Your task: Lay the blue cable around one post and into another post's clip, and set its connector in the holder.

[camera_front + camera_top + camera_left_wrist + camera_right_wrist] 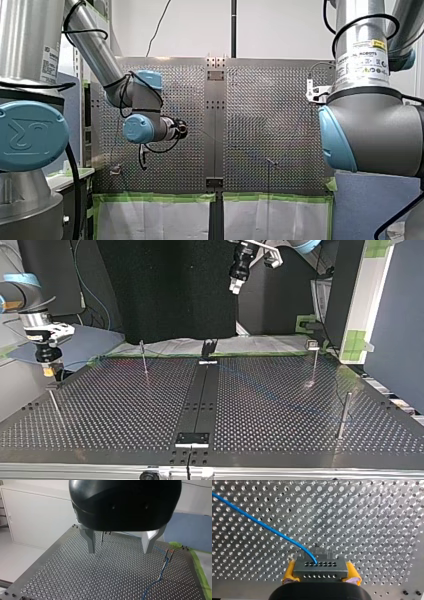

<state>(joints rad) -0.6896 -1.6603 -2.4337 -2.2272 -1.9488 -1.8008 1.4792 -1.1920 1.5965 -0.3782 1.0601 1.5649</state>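
In the right wrist view my right gripper (321, 576) is shut with its yellow pads (290, 572) on the grey connector (321, 568). The blue cable (262, 525) leaves the connector and runs away over the perforated table. In the top view my right gripper (50, 371) hangs low at the table's left edge, beside a thin post (55, 406). My left gripper (120, 551) is open and holds nothing, high above the table (234, 287). Ahead of it, to one side, the blue cable (160, 576) climbs to a post with a clip (168, 555). The holder is on the thin post by my right gripper.
Thin posts stand on the table in the top view: at the far left (143, 357), at the far right (313, 360) and at the near right (344, 412). A black strip with a bracket (192, 439) runs down the middle. Green tape (160, 197) lines one table edge.
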